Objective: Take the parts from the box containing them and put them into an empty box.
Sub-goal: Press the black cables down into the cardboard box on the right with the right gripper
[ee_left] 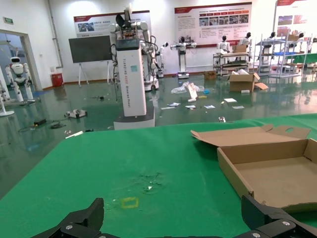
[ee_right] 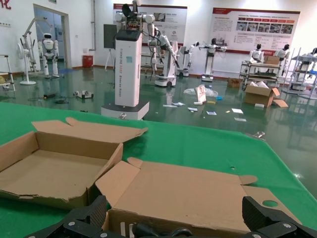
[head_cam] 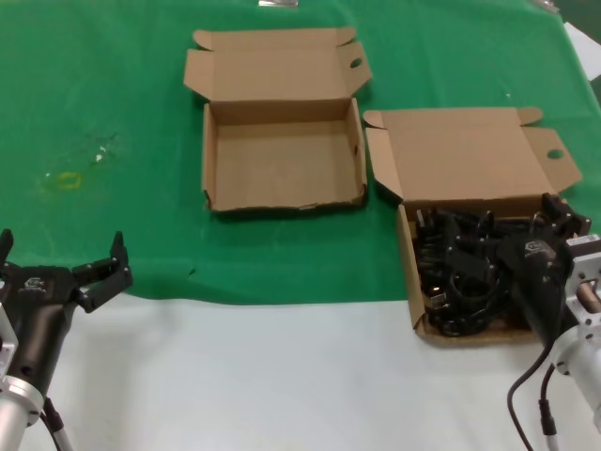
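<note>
The parts are black cords with plugs, piled in the open cardboard box on the right. My right gripper is open, its jaws spread wide just over the pile, holding nothing. In the right wrist view my gripper faces that box's raised lid, with a bit of cord below it. The empty box stands open at the middle back; it also shows in the right wrist view and the left wrist view. My left gripper is open and empty at the near left.
A green cloth covers the back of the table, with a small yellow mark at the left. The front strip is bare white tabletop. A white sheet lies at the far right corner.
</note>
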Motion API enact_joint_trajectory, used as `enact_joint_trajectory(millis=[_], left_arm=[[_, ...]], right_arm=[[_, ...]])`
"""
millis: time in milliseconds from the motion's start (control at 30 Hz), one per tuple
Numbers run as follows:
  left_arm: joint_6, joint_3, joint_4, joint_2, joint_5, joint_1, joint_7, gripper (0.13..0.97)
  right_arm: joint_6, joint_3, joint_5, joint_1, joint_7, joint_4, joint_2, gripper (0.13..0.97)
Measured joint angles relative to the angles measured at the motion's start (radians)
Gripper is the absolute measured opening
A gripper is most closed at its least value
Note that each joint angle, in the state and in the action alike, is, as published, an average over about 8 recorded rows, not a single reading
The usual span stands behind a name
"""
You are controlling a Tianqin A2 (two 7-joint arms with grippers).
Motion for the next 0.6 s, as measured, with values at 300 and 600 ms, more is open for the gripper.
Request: enact_joint_trajectory(millis=[300,600], left_arm=[[0.0,0.0,0.0,0.0,0.0,0.0,0.0,0.966],[0.0,0.0,0.0,0.0,0.0,0.0,0.0,0.952]], right_arm=[[0.0,0.0,0.0,0.0,0.0,0.0,0.0,0.966],[0.0,0.0,0.0,0.0,0.0,0.0,0.0,0.966]])
